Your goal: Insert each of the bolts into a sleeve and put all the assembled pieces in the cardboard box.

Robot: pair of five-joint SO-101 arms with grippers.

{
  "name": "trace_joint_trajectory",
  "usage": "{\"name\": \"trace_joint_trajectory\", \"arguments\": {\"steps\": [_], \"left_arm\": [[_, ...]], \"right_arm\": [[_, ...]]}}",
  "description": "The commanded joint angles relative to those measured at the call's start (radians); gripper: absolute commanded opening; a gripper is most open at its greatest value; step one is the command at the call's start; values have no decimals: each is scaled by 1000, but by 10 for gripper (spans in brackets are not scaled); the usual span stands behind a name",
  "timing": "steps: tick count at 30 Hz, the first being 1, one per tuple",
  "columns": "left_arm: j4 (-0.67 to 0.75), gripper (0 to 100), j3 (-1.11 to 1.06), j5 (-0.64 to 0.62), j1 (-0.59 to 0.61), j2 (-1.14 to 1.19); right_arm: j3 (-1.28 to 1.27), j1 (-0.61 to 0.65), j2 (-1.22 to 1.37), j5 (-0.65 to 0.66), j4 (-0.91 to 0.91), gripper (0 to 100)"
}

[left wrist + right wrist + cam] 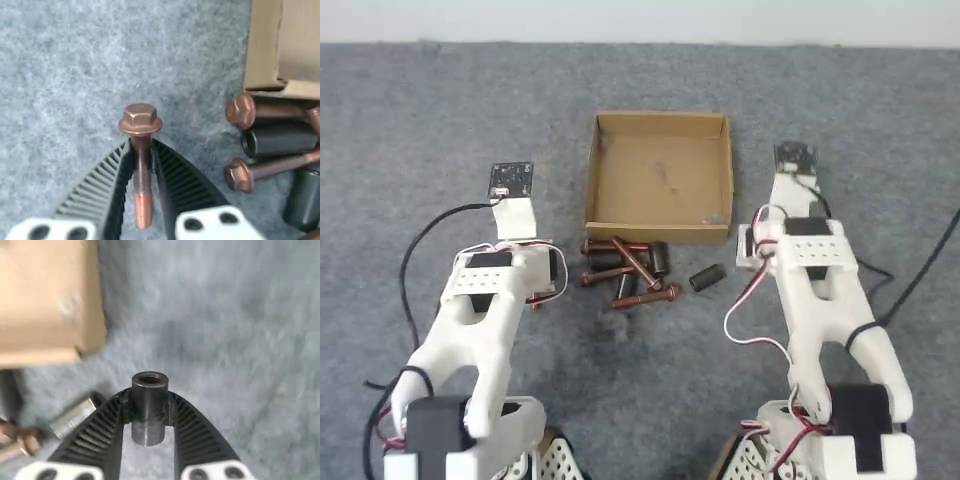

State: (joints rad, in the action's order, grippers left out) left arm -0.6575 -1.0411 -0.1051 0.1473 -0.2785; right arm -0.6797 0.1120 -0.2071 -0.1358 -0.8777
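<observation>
My left gripper (141, 147) is shut on a copper bolt (140, 120), gripping its shank with the hex head sticking out past the fingertips. It sits left of the pile, above the carpet. My right gripper (149, 396) is shut on a black sleeve (149, 385), whose open bore points away from the wrist. It is near the cardboard box's (658, 232) front right corner. Loose bolts (620, 272) and black sleeves (660, 258) lie in a heap in front of the box. One more sleeve (707, 277) lies apart to the heap's right.
The box (270, 45) stands open at the table's middle, its floor bare. Grey carpet (650, 380) covers the table. Both white arms reach forward on either side of the heap, with cables trailing beside them.
</observation>
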Motion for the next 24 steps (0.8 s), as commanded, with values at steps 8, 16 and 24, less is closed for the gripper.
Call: {"name": "trace_joint_trajectory", "arguments": {"steps": [8,16,24], "left_arm": [[25,10,1,9,2,-60],[25,10,1,9,2,-60],[28,11,1,11,2,-60]], "right_arm": [[149,125,7,14,394,6],[149,142,165,8,651,6],[78,162,179,5,687,6]]}}
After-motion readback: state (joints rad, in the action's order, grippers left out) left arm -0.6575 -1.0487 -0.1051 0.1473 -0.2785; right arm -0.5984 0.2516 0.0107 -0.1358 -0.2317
